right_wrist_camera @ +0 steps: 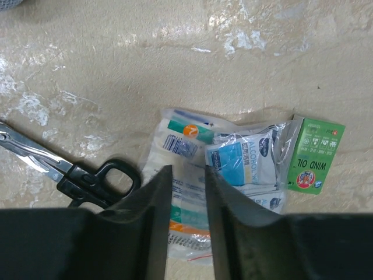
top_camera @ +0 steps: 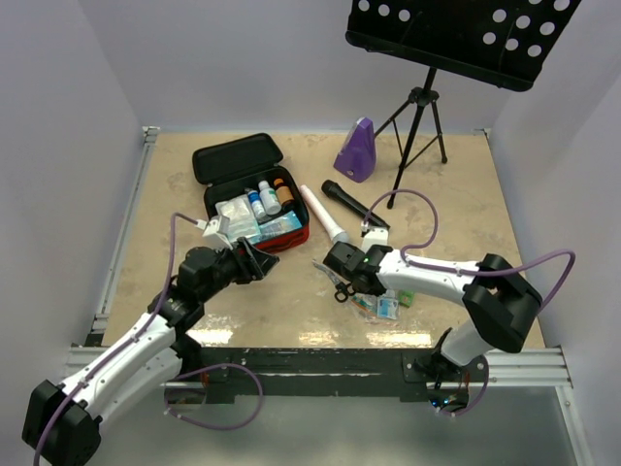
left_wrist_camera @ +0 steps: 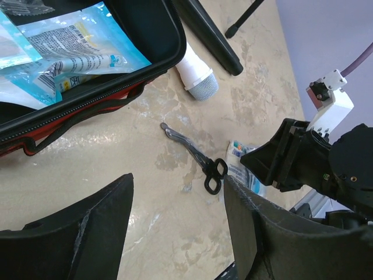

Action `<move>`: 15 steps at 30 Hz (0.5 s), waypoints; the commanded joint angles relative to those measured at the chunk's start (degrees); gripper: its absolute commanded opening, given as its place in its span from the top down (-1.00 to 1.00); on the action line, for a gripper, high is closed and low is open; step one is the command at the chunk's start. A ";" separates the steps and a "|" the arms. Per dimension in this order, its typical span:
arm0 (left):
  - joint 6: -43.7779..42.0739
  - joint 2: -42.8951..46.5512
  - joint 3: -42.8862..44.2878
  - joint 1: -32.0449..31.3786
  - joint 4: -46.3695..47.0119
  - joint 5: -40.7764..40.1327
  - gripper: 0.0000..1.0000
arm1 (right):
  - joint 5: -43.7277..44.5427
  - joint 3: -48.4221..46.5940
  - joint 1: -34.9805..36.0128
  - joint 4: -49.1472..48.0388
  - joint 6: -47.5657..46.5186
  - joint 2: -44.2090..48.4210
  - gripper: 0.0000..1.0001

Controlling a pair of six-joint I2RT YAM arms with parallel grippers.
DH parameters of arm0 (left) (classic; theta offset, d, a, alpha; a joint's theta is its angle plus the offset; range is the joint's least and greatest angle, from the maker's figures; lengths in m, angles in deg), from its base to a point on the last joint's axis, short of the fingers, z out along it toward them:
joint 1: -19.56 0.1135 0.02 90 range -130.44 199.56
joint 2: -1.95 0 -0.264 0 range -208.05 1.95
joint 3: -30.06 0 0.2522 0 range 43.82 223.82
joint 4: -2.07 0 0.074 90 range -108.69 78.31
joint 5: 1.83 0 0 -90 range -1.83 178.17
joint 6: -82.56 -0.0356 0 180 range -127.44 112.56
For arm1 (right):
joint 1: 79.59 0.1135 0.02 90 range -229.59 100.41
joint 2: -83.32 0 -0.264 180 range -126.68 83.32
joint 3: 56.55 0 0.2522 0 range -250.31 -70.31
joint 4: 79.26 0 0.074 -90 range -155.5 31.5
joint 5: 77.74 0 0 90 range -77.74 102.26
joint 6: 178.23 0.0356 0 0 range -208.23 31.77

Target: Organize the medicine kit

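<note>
The right claw (right_wrist_camera: pixel 187 175) is nearly clenched, a slim gap showing over the clear packets (right_wrist_camera: pixel 192 146); whether it pinches one I cannot tell; the left claw (left_wrist_camera: pixel 178 182) hangs released and empty. Best to nip only the top packet's edge, clear of the scissors (right_wrist_camera: pixel 96 178) just beside; the medicine kit (top_camera: pixel 236 160) lies open farther back on the table (top_camera: pixel 456 194).

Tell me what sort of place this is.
Probably a staged robot test cell: a beige marbled tabletop boxed by white walls, with unrelated props, a black perforated music stand and purple wedge-shaped metronome.
</note>
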 commanded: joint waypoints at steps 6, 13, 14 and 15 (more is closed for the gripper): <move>-0.97 1.95 1.03 -0.08 -1.19 -1.45 -0.34 | 1.21 -0.41 1.19 0.04 -0.54 1.21 1.00; -1.23 1.52 1.56 -0.17 -1.36 -1.98 -0.34 | 2.00 -7.69 3.57 -0.04 -2.38 9.21 1.00; -1.32 1.25 1.73 -0.17 -1.54 -2.15 -0.35 | 2.00 -9.01 3.57 -0.48 -3.08 9.91 1.00; -1.23 0.99 2.08 -0.17 -1.80 -2.33 -0.34 | 2.08 -10.76 3.57 -1.18 -4.31 10.53 1.00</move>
